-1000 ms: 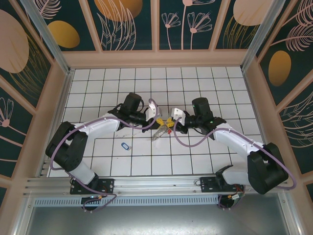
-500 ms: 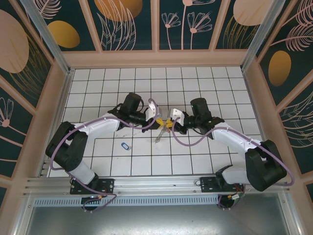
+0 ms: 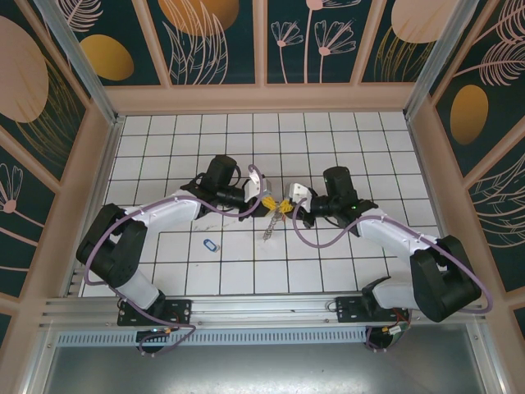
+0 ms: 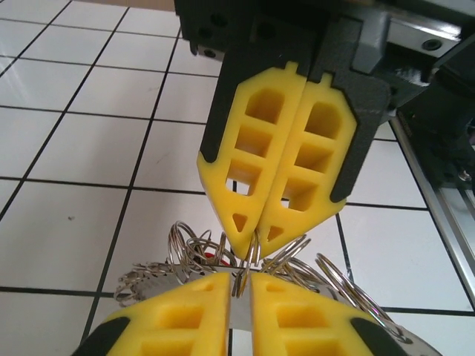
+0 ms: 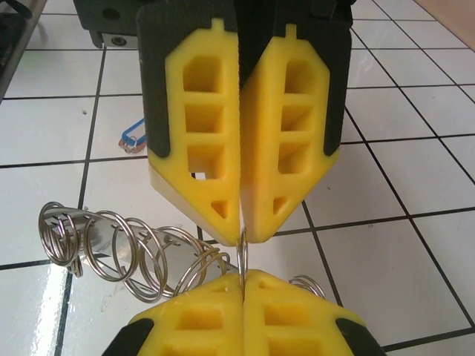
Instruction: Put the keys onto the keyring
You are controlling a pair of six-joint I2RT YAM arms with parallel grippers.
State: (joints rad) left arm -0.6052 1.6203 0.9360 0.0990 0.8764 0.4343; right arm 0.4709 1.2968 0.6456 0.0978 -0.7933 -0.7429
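1. Since 1 s ago we see keyring (image 3: 268, 226) dangling mid-table go from slanted to near vertical.
2. Left of it, blue key (image 3: 211, 245) lies on tiles (image 3: 328, 131).
3. Next, left gripper (image 3: 271, 204) slightly open at ring wire.
4. Then right gripper (image 3: 286, 207) pinches it, tip-to-tip.

The table (image 3: 344, 139) is a flat surface of white square tiles divided by thin dark grout lines. In the right wrist view the tiles look glossy, with a bright reflection at the lower left. A pale wooden ledge (image 3: 262, 98) runs along the table's far edge and down both sides. Above the ledge rise dark teal wall panels (image 3: 221, 41), printed with pale pink leaves, line-drawn flowers, and orange and peach ovals. Light wooden strips separate the panels. Slanting aluminium posts (image 3: 78, 61) stand at the far corners. A silver metal rail (image 3: 262, 305) lies along the near edge. Nearer than the rail are a slotted strip (image 3: 262, 337) and a plain grey metal sheet (image 3: 262, 369).
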